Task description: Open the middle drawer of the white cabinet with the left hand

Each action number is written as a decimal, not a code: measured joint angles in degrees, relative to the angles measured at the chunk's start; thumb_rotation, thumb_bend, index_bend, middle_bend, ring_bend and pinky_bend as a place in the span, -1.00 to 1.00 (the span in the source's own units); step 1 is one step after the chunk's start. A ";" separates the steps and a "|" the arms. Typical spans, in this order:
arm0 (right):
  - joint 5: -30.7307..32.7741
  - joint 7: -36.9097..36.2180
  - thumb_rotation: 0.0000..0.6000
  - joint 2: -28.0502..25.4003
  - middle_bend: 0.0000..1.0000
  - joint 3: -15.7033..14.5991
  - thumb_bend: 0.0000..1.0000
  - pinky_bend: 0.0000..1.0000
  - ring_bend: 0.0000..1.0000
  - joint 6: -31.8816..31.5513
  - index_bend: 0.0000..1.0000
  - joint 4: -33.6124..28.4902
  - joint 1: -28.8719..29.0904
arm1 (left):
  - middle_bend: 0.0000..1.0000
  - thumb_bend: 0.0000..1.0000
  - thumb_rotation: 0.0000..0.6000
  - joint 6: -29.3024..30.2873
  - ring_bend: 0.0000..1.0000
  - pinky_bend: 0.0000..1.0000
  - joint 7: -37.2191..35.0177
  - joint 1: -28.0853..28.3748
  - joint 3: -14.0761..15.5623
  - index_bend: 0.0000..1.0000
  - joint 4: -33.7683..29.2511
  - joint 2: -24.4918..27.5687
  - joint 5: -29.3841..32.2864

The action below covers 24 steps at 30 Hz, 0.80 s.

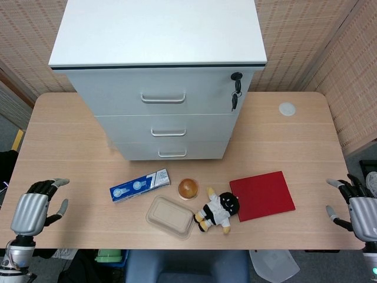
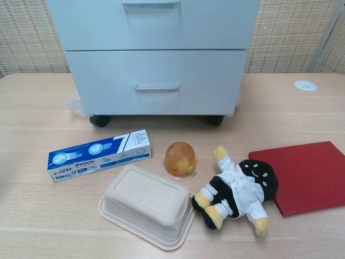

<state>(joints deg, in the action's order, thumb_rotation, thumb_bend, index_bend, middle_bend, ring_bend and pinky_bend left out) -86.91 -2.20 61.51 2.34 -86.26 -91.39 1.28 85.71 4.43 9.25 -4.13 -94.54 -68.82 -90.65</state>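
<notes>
We work at a wooden table [image 1: 70, 147] backed by woven walls [image 1: 306, 41]. The cabinet [image 1: 159, 71] stands at the rear, its middle drawer [image 1: 168, 128] closed. Our left hand [image 1: 32, 209] and right hand [image 1: 360, 209] hover at the near corners, fingers apart, holding nothing. The chest view shows neither hand and crops the cabinet's top.

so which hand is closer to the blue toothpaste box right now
Left. The left hand sits at the table's near left edge, just left of the toothpaste box. The right hand is at the far right edge, beyond the red book.
</notes>
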 measured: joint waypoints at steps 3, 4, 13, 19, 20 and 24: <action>-0.23 -0.04 1.00 0.05 -0.46 -0.07 -0.43 -0.51 -0.57 -0.02 -0.54 0.01 0.03 | 0.30 -0.20 1.00 -1.06 0.23 0.48 -3.49 2.65 -0.72 -0.37 -0.25 0.78 -2.57; -0.25 -0.06 1.00 0.09 -0.46 -0.11 -0.42 -0.51 -0.57 -0.02 -0.54 0.04 0.01 | 0.43 -0.18 1.00 -1.81 0.36 0.63 -4.61 3.81 -1.01 -0.36 -0.58 1.12 -3.32; -0.19 -0.63 1.00 0.18 -0.46 -0.26 -0.41 -0.51 -0.57 0.02 -0.54 0.67 -0.15 | 0.86 0.20 1.00 -9.57 0.79 1.00 -5.44 12.39 -4.14 -0.38 -4.40 1.44 -5.00; -0.07 -1.34 1.00 0.34 -0.46 -0.33 -0.40 -0.51 -0.56 0.36 -0.54 1.39 -0.10 | 1.00 0.38 1.00 -14.07 0.96 1.00 -1.34 17.39 -7.40 -0.42 -6.99 -0.64 -1.94; -0.06 -1.42 1.00 0.36 -0.46 -0.34 -0.40 -0.51 -0.56 0.40 -0.54 1.48 -0.10 | 1.00 0.39 1.00 -14.58 0.96 1.00 -0.70 18.00 -7.93 -0.43 -7.40 -0.96 -1.23; 0.06 -1.75 1.00 0.44 -0.46 -0.42 -0.39 -0.51 -0.56 0.61 -0.54 1.81 -0.12 | 1.00 0.40 1.00 -16.62 0.97 1.00 1.23 20.49 -10.07 -0.45 -9.29 -2.19 2.13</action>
<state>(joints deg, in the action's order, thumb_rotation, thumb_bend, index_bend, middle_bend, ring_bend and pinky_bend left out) -86.85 -3.95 61.95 1.92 -85.65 -89.58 1.16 69.09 5.66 29.74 -14.20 -103.83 -71.00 -88.52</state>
